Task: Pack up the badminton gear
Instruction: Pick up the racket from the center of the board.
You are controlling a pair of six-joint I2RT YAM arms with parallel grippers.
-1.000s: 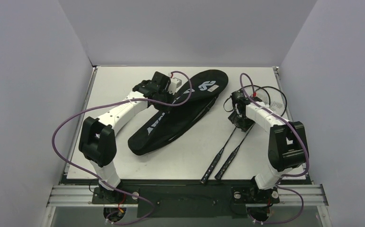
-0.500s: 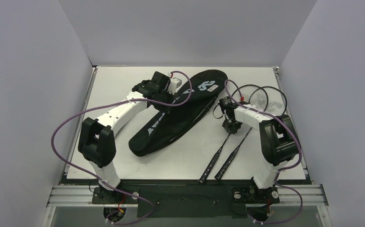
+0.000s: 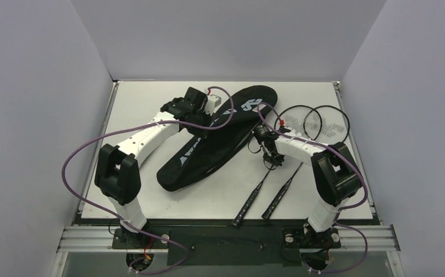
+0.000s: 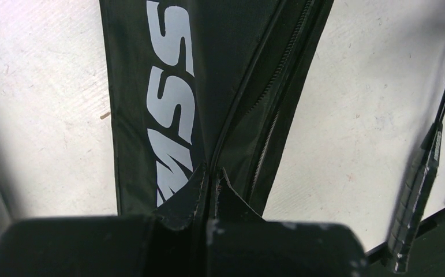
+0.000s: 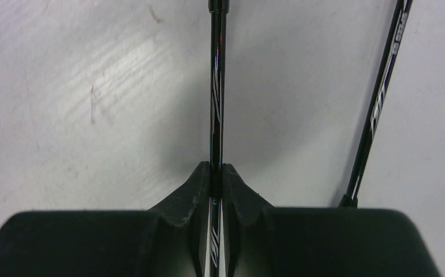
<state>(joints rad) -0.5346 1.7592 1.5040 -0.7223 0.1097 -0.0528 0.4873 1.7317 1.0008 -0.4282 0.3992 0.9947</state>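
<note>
Bright even light, soft shadows, sharp

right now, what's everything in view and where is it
bag: 1, black with white lettering, lying diagonally mid-table
held racket: 1, black, right of the bag, head toward the far right
second racket: 1, black, flat on the table just right of the held racket
table: 1, white, under everything
walls: 3, pale grey, around the table
cables: purple, looping along both arms
arms: 2, white and black, bases at the near edge
left fingers: black, shut on the bag's zip edge
right fingers: black, shut on the held racket's shaft
</note>
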